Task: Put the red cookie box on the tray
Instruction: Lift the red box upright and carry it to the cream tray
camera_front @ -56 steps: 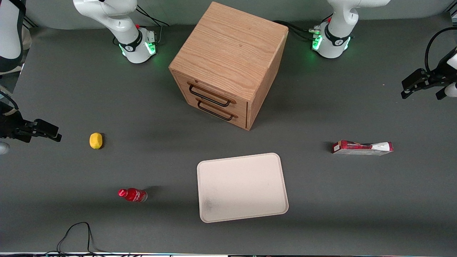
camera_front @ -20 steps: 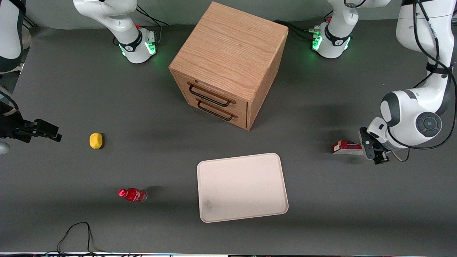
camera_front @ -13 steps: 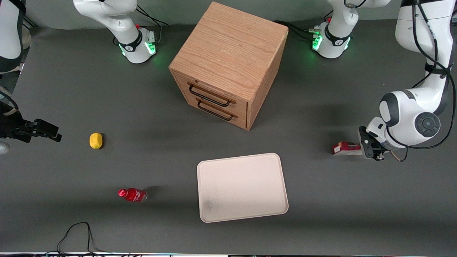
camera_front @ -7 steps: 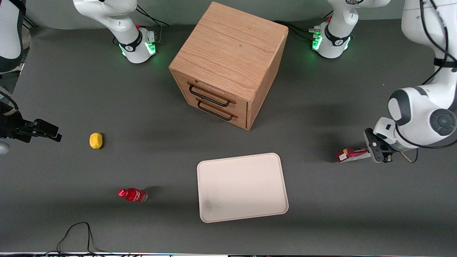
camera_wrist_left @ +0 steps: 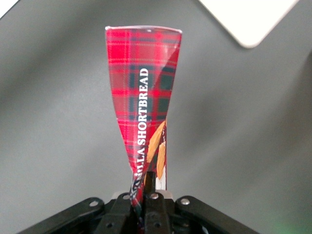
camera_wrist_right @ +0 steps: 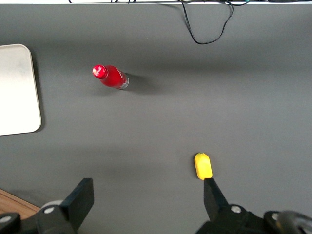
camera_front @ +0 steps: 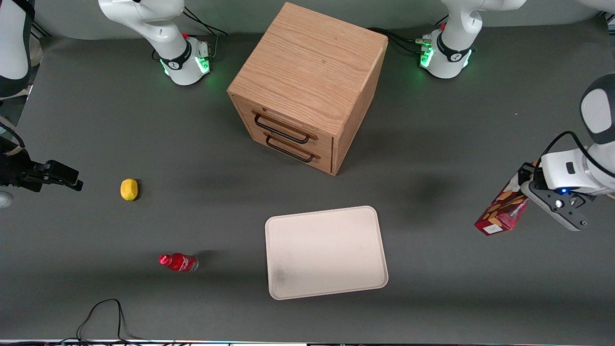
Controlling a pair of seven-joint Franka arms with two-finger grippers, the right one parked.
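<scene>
My left gripper (camera_front: 524,188) hangs above the table at the working arm's end, shut on one end of the red cookie box (camera_front: 502,209). The box is lifted off the table and tilts down toward the tray. In the left wrist view the red tartan cookie box (camera_wrist_left: 144,97) sticks out from my gripper (camera_wrist_left: 146,187), its held end squeezed flat between the fingers (camera_wrist_left: 150,181). The pale cream tray (camera_front: 325,252) lies flat near the table's front edge, nearer the front camera than the cabinet; one corner of the tray (camera_wrist_left: 246,19) shows in the wrist view.
A wooden drawer cabinet (camera_front: 307,86) stands mid-table, farther from the front camera than the tray. A small red bottle (camera_front: 178,262) and a yellow lemon (camera_front: 129,189) lie toward the parked arm's end. A black cable (camera_front: 103,315) loops at the front edge.
My gripper came down onto the box where it lay flat, shut on its end, and has lifted it off the table, swinging it toward the working arm's end and nearer the front camera.
</scene>
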